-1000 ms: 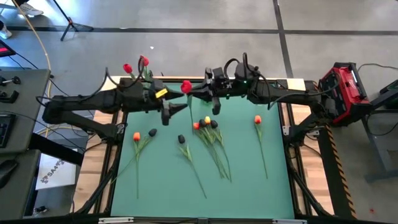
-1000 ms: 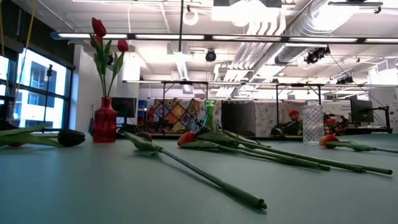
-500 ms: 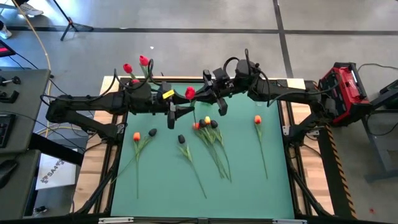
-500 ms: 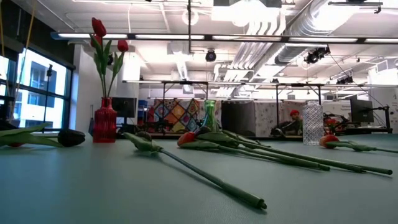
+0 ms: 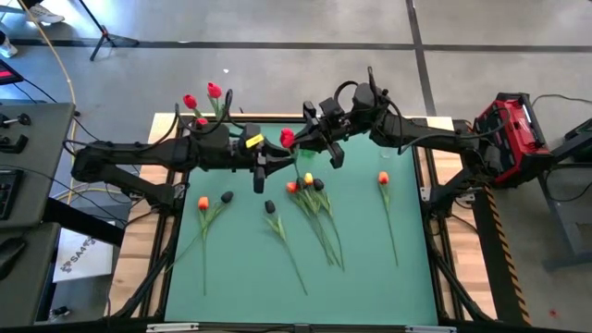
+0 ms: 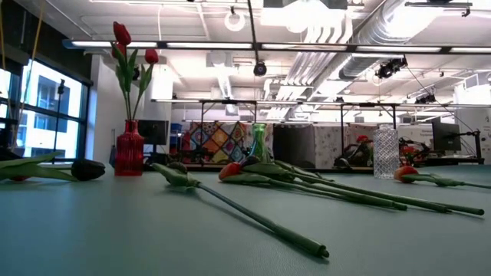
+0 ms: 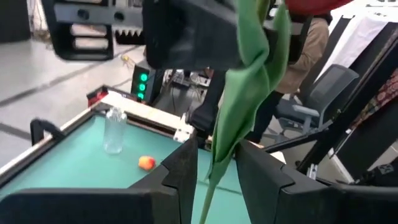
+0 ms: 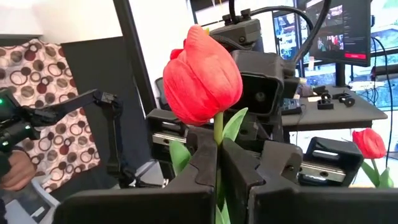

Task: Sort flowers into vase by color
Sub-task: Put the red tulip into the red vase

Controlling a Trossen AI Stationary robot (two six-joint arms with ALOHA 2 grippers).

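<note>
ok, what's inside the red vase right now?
The red vase holds red tulips with green stems and leaves; three heads show in the low view. The coloured glass hides the stem bottoms and any water. Another red tulip is outside it, held between both claws.

A bright red tulip bloom [image 8: 204,74] tops a green stem; a textured red glass vase [image 6: 129,149] holds more red blooms; the table mat [image 5: 370,259] is teal-green

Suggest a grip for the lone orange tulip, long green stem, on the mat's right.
Orange tulip: pinch mid-stem from straight above, jaws across it; it lies flat and alone. Right gripper, nearest, is shut on the red tulip beside the left gripper.
</note>
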